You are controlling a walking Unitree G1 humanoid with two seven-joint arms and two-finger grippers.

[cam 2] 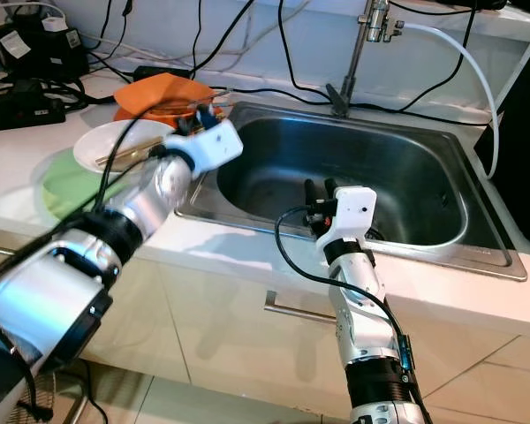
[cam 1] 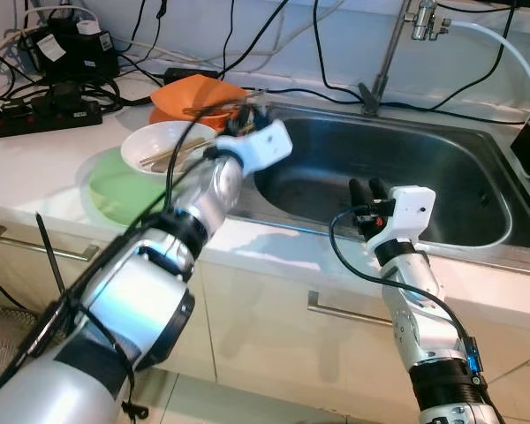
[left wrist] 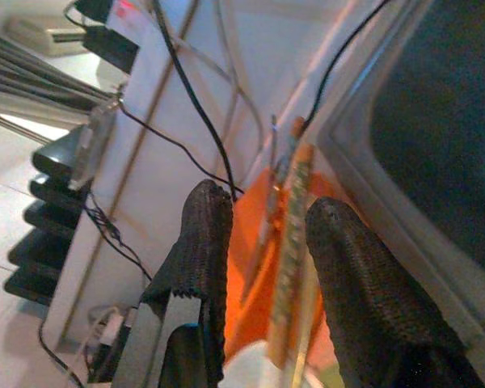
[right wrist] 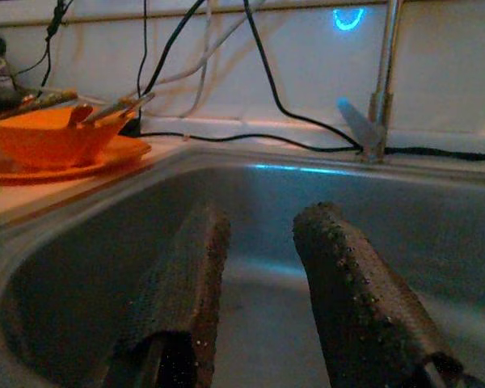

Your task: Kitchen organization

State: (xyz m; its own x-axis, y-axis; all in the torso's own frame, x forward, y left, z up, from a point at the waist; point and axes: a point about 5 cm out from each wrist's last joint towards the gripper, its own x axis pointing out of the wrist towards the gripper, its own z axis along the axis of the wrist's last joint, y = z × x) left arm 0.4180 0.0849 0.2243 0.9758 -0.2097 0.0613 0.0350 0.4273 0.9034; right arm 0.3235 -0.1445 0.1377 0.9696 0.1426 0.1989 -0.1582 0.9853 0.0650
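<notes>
Stainless steel sink (cam 1: 477, 190) set into a white desk (cam 1: 35, 168), used here as the landmark. Just beside the sink's left rim, an orange bowl (cam 1: 194, 95) on an orange plate, chopsticks (cam 1: 214, 109) resting across it. Nearer than that, a white bowl (cam 1: 163, 146) holding more chopsticks, sitting on a green plate (cam 1: 115, 190). Left gripper (cam 1: 250, 113) reaching over the sink's left rim to the orange bowl, fingers (left wrist: 202, 242) parted on either side of the chopsticks, not yet clamped. Right gripper (cam 1: 368, 189) hovering over the sink's near rim, pointing into the basin, fingers (right wrist: 339, 275) apart and holding nothing. Faucet (cam 1: 393, 53) at the sink's far rim. Power strips and black cables (cam 1: 44, 97) left of the sink.
</notes>
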